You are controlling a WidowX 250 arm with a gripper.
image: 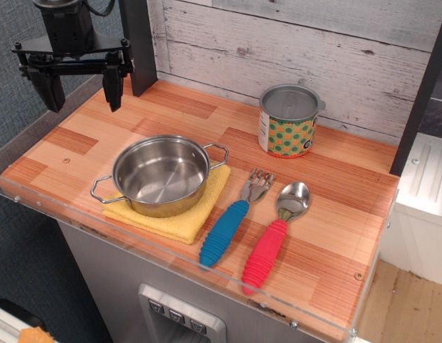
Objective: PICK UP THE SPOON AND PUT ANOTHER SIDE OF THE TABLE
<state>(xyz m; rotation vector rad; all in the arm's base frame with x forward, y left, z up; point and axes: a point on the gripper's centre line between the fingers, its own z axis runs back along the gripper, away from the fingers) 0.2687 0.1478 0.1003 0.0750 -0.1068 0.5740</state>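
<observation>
While the end effector (79, 87) hangs wide open and empty over the counter's (328, 179) far left corner, the spoon (276, 236) lies beside the blue-handled fork (235, 218).

Toy spoon with shiny silver oval bowl and thick ribbed pink-red handle (276, 238), lying flat, bowl facing up toward the back wall, handle end near the front clear acrylic rim, on orange-brown plank-patterned wooden table (328, 193), right front area
</observation>
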